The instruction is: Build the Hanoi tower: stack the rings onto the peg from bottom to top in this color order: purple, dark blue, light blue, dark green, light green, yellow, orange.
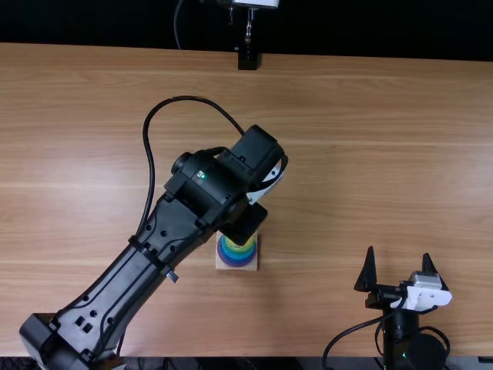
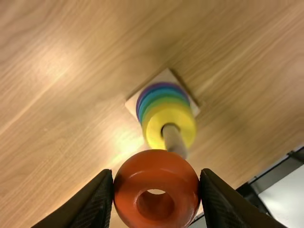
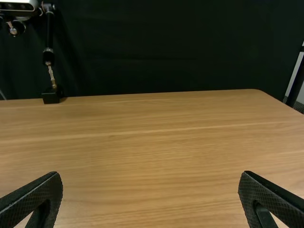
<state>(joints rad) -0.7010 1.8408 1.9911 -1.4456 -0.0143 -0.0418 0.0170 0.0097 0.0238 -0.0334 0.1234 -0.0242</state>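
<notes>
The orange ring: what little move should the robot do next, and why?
Probably nudge the orange ring until its hole sits over the peg: the left pincer holds it, its hole doesn't look lined up, and the yellow ring is already on.

orange ring (image 2: 156,173), yellow ring (image 2: 154,130), purple ring (image 2: 140,100), beige peg (image 2: 174,140), brown table (image 1: 370,162) (streaky grain)

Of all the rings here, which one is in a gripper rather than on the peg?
The orange ring, between the left gripper's two fingers; the yellow ring and those below it sit on the peg.
</notes>
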